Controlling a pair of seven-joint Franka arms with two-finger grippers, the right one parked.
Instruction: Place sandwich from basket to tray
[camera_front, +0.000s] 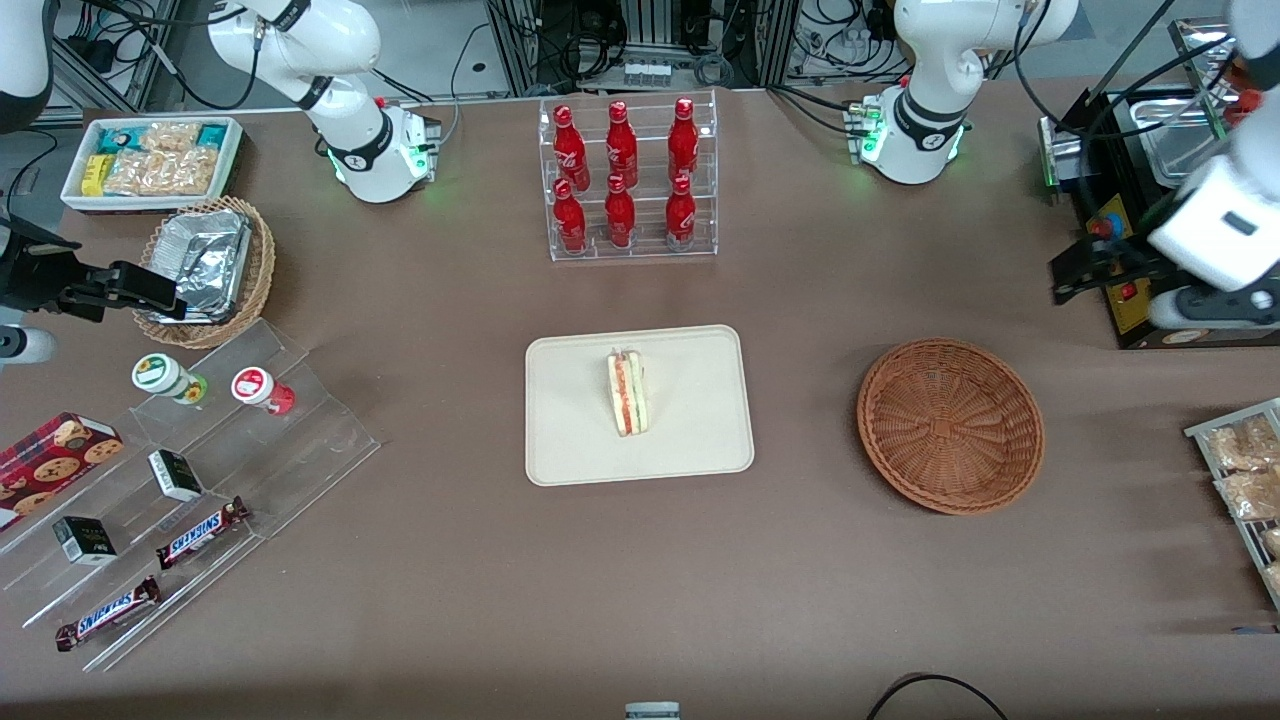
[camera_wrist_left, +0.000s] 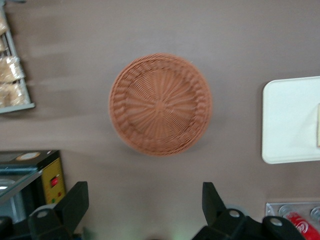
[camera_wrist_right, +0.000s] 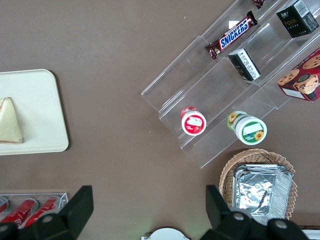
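Note:
The sandwich (camera_front: 628, 392) lies on its side near the middle of the cream tray (camera_front: 570, 420), its red and green filling edge showing. The reddish-brown wicker basket (camera_front: 950, 425) sits beside the tray toward the working arm's end and holds nothing. My left gripper (camera_front: 1078, 268) hangs high over the table at that end, farther from the front camera than the basket and apart from it. In the left wrist view the gripper (camera_wrist_left: 145, 205) is open with only bare table between its fingers, and the basket (camera_wrist_left: 160, 104) and an edge of the tray (camera_wrist_left: 290, 120) show.
A clear rack of red bottles (camera_front: 628, 180) stands farther back than the tray. A black appliance (camera_front: 1130, 200) and a wire rack of snack packs (camera_front: 1245, 480) sit at the working arm's end. Acrylic display steps (camera_front: 180, 480) and a foil-filled wicker basket (camera_front: 205, 265) lie toward the parked arm's end.

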